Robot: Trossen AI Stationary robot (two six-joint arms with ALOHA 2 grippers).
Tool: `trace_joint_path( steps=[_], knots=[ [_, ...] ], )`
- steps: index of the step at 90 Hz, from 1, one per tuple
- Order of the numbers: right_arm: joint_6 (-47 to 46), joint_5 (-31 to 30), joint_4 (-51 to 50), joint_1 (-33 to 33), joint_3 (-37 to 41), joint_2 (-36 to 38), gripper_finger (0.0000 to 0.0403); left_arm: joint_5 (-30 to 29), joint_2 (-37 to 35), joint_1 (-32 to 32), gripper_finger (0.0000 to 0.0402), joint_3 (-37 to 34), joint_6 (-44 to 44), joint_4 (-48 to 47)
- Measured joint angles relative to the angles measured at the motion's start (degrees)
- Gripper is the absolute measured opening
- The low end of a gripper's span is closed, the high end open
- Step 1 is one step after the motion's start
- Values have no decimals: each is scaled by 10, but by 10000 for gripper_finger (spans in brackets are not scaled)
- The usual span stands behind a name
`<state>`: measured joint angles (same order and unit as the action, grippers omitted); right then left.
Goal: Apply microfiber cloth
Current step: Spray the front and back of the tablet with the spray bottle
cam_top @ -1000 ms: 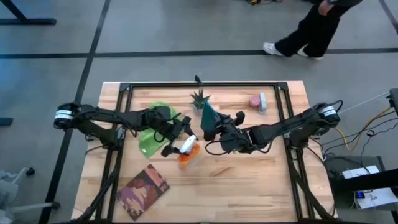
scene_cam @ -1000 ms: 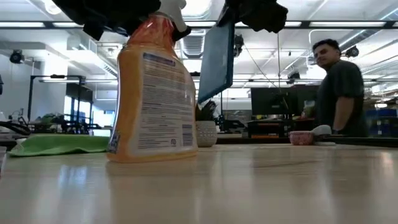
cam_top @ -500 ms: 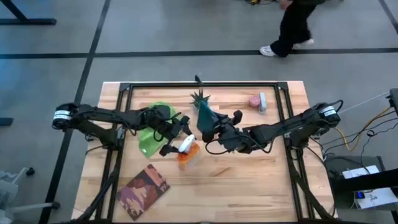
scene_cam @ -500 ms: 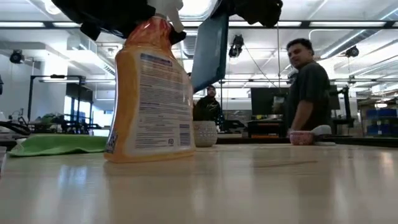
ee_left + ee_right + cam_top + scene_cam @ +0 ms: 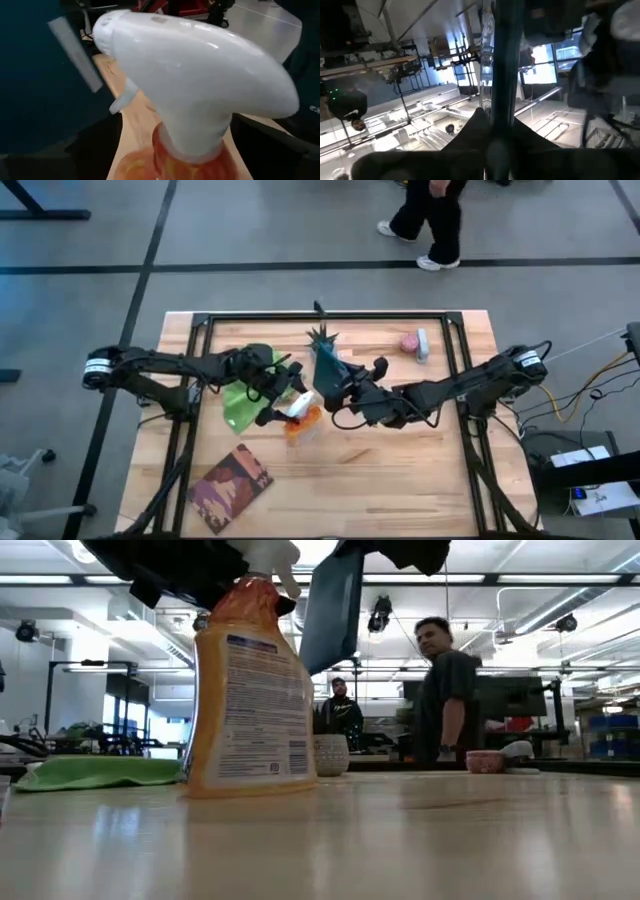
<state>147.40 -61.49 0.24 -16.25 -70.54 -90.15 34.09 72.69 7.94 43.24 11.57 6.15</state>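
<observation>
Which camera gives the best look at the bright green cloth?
The high view: the microfiber cloth lies spread on the table, partly under the left arm. The low view shows only its flat edge, left of the orange spray bottle. Neither wrist view shows it.

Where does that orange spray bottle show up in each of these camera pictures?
High view: the orange spray bottle stands mid-table, at the left hand.
Low view: it stands large, left of centre.
Left wrist view: its white head fills the picture.
Right wrist view: I cannot make it out.
Shared landmark: the dark tablet, raised beside the bottle by the right hand.
</observation>
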Motion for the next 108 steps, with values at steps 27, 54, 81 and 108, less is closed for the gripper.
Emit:
trace_joint_path(
  steps=[27,54,81,108],
  knots=[
    [-37,-7,-42,-5,4,0,7,-3,2,0,349,0,-2,49],
    [-41,-11,-38,-3,4,0,7,-48,23,0,349,-2,12,62],
    [-64,-11,-52,-2,9,0,7,-57,25,0,349,-3,31,113],
    [-81,-15,-60,-2,38,-1,7,-55,58,1,349,-3,34,148]
  ],
)
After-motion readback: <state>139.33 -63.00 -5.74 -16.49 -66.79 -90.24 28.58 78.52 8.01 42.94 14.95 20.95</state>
